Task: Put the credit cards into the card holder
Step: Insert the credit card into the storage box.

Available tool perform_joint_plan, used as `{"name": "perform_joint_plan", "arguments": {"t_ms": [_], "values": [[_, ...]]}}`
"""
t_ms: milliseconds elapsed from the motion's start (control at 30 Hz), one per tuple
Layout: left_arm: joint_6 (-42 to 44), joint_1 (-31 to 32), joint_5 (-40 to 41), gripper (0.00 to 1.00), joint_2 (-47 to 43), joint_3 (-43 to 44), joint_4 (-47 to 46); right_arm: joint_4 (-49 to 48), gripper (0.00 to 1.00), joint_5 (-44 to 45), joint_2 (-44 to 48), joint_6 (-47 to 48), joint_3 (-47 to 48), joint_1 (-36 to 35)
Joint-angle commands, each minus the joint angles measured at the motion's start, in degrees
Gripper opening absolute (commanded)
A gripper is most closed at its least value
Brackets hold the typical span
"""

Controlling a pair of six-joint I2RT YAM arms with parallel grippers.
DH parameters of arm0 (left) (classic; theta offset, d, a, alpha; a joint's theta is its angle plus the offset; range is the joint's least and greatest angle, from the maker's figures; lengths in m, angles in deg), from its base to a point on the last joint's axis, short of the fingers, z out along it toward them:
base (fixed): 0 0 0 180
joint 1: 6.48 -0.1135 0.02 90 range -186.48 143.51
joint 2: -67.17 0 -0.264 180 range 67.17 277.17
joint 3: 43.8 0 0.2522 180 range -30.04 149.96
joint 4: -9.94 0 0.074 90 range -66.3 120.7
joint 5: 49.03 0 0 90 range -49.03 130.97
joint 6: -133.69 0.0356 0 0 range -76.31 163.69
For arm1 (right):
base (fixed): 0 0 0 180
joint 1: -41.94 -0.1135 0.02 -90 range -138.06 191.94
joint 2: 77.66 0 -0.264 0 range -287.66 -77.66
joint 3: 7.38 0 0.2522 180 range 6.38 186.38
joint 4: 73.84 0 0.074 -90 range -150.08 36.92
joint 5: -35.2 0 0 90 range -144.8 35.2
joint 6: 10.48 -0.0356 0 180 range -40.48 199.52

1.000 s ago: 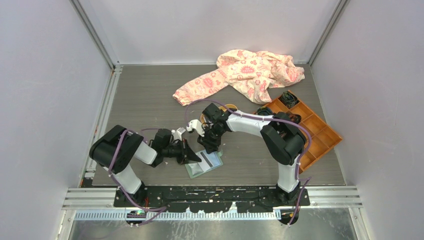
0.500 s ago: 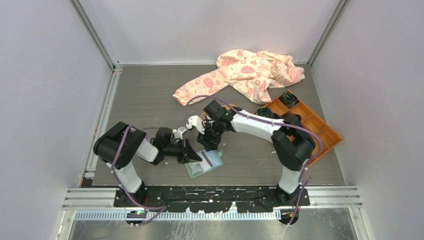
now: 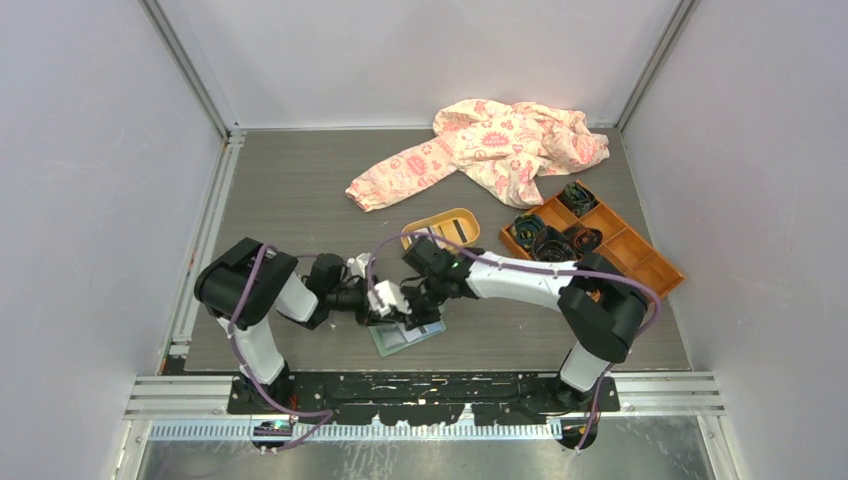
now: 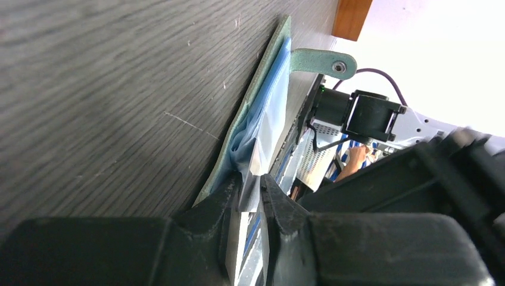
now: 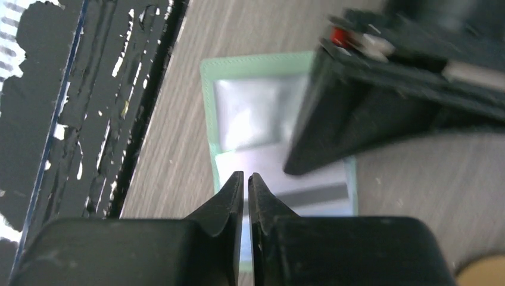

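Where the right gripper [image 5: 246,176] comes down, its two black fingers are clenched to a hairline slit with nothing caught between them. Their tips hover above a credit card [image 5: 309,193]. The card is a thin, pale grey rectangle crossed by a dark stripe, and it lies flat on the open card holder [image 5: 208,107].

The holder is a flat, pale green wallet with a glossy clear pocket inside. A small rounded snap tab [image 4: 321,62] with a metal stud juts from one edge.

The left gripper [image 4: 250,182] meets the holder from the opposite side. Its matte black fingers stand a narrow gap apart around the holder's thin edge of clear film (whether they actually pinch it cannot be told).

The holder rests on a dark grey, wood-grained table [image 3: 300,200], close to the arms' bases. Just beyond the holder sits an orange oval tray [image 3: 440,222]. Farther out is an orange compartmented box [image 3: 630,260] holding dark coiled items. At the far end from the holder lies a crumpled pink patterned cloth [image 3: 500,140]. Plain pale walls [image 3: 90,150] enclose the table.
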Motion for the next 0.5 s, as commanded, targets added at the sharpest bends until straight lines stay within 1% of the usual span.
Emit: {"name": "perform_joint_plan", "arguments": {"t_ms": [0,100,200,467], "values": [[1.4,-0.3,6.4,0.21,3.4,-0.3,-0.3,-5.8,0.13,10.5,-2.6,-1.5,3.3,-7.4],[1.3,-0.3,6.4,0.21,4.1,-0.3,-0.9,-5.8,0.13,16.0,-4.9,-2.6,4.9,-10.5],[1.2,-0.3,6.3,0.22,4.5,-0.4,-1.4,-5.8,0.12,19.0,-6.2,-2.8,5.5,-12.6],[1.1,-0.2,6.4,0.23,4.5,-0.5,-1.5,-5.8,0.13,27.5,-9.3,-2.0,7.1,-15.6]]}}
